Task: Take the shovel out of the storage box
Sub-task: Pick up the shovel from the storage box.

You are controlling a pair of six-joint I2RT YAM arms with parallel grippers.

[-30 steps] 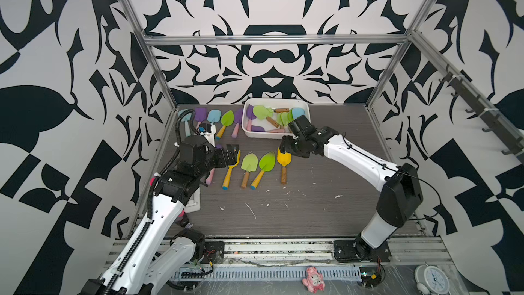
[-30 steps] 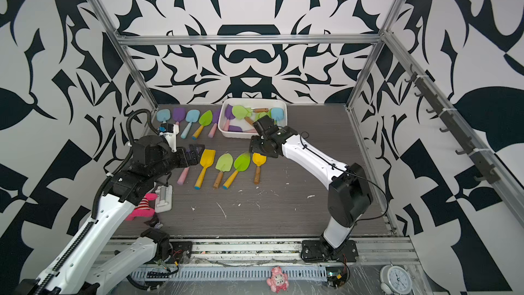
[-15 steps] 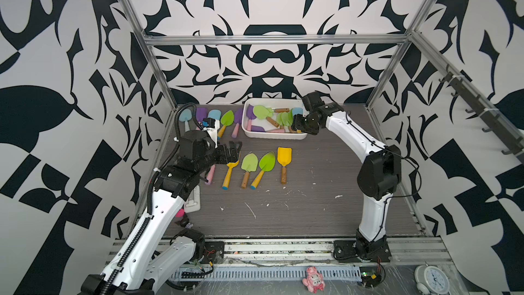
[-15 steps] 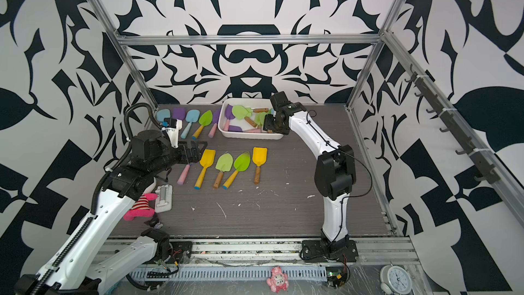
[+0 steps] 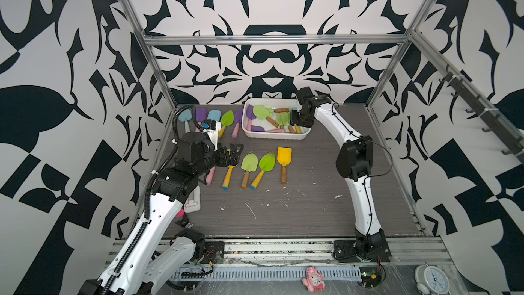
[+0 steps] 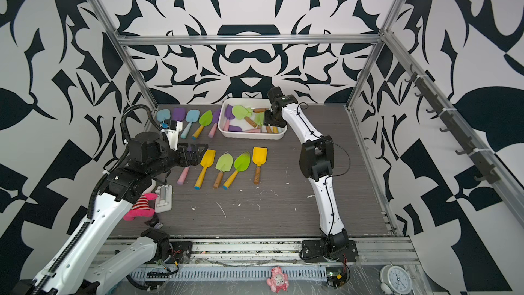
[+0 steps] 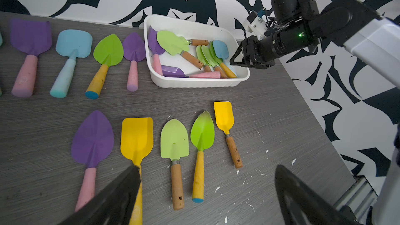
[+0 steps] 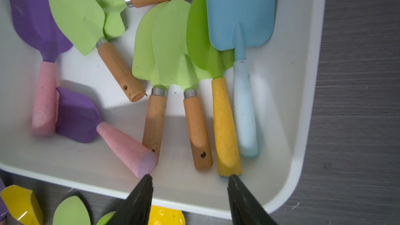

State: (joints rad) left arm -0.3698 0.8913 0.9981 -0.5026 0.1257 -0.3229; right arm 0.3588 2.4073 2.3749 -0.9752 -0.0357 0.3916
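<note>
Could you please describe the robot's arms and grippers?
The left arm and right arm are white with black joints; the left bears a ribbed black hose, the right a thin black cable. The left gripper and right gripper have black tapered fingers.

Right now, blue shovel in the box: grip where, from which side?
Its pale handle, from straight above, right hand closing across the handle. The blue shovel rests with its blade on a green blade, nothing over it. Grip near the blade: there a gap shows to the yellow handle; lower down they nearly touch.

top views: high, whole scene | wrists: low, both see storage box (image 7: 190, 82)
</note>
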